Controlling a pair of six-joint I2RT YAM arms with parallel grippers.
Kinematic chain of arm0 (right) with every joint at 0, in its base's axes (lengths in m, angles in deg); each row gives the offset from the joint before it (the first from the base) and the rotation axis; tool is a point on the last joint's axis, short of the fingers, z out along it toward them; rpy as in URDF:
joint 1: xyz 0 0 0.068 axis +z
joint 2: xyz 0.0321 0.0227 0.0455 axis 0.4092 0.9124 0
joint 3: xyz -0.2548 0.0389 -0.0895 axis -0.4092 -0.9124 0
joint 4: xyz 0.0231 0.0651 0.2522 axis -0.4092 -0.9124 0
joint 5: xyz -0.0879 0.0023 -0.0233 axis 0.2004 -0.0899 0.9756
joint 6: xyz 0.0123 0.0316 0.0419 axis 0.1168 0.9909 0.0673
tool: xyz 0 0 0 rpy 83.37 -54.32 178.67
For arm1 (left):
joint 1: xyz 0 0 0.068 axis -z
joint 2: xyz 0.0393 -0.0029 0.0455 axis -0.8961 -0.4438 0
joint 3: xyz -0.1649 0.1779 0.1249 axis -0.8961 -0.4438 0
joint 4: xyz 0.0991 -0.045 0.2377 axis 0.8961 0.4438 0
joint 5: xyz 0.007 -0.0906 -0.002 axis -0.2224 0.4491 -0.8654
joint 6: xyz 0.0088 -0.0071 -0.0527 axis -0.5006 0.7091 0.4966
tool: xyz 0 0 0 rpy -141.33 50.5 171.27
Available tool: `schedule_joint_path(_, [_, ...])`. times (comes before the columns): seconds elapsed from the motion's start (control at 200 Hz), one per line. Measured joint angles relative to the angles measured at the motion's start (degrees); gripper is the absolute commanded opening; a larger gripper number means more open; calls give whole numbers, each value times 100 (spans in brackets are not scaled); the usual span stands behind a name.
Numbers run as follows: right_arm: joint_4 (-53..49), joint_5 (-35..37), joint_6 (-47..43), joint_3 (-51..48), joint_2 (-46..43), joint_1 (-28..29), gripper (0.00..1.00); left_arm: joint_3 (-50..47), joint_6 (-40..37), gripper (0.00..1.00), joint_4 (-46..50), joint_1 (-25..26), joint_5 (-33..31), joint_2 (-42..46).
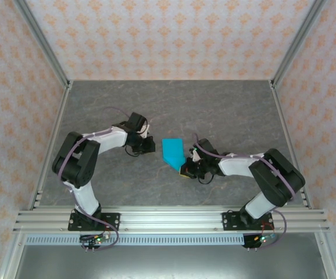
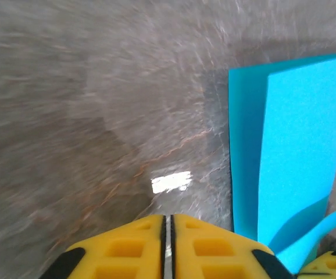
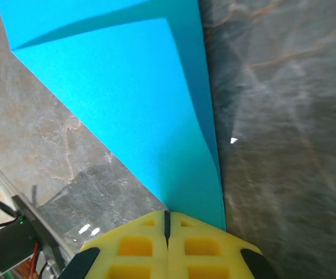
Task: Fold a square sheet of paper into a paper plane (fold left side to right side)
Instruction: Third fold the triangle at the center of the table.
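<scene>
The square sheet of paper, already partly folded, lies near the middle of the tabletop. Its long axis runs from the far edge toward the near right corner, and it narrows to a tip at the near end.

Right gripper: jaws fully together at that near tip. In the right wrist view the paper's corner runs in under the fingertips, so the corner appears pinched and that end held in place.

Left gripper: located just beside the paper's left edge but apart from it. In the left wrist view, which is blurred, the jaws stand all but together with a thin slit between them, and nothing is held.

Governing relation: the paper lies to the right of the left gripper, with its left edge roughly parallel to the gripper's line of sight. The left arm is the nearer arm to the side that must travel. Judgement: carrying the left side over to the right calls for a rightward approach by the left gripper across the long axis, with the right gripper anchoring the tip
</scene>
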Motion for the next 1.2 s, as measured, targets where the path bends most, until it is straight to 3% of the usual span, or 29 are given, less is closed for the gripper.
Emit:
schedule_joint_path(0.12, [-323, 186, -131, 0, -341, -24, 2, -343, 201, 20, -175, -24, 81, 752])
schedule_joint_path(0.22, [-581, 315, -240, 24, -726, -26, 3, -476, 490, 20, -402, 278, 197, 1163])
schedule_joint_path(0.365, [-933, 492, -295, 179, -1078, -26, 2, -472, 802, 19, -748, 1095, 295, 1150])
schedule_joint_path(0.46, [-942, 490, -247, 199, -1043, -20, 1, -407, 925, 18, -820, 1377, 334, 874])
schedule_joint_path(0.726, [-929, 492, -11, 321, -402, 125, 1, -177, 1082, 17, -994, 1377, 354, -144])
schedule_joint_path(1.201, [-973, 573, 114, 564, 92, 208, 0, 190, 1064, 15, -1027, 1377, 308, -629])
